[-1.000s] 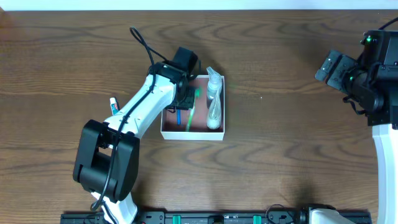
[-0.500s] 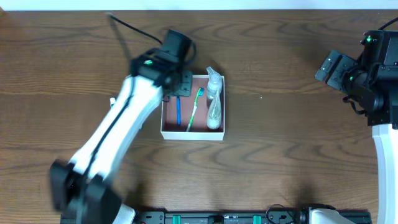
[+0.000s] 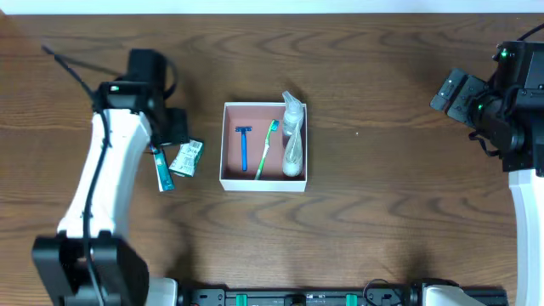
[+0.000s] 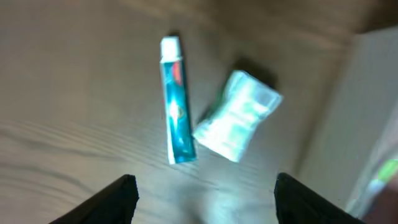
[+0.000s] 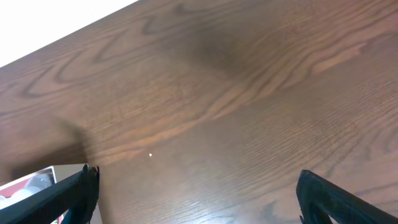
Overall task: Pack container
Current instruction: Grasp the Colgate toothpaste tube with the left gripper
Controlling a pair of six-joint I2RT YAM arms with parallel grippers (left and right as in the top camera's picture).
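Container (image 3: 263,184): mid-table (image 3: 382,212); razor (image 3: 243,146), toothbrush (image 3: 266,149), bottle (image 3: 292,136) inside.
Left pincer (image 4: 205,196): apart, above toothpaste tube (image 4: 175,102) and packet (image 4: 238,115).
Right pincer (image 5: 198,186): apart, holding nothing.

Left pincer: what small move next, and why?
Probably lower the left pincer onto the toothpaste and close. It hangs open over toothpaste and packet, both lying outside the container, which already holds razor, toothbrush and bottle.
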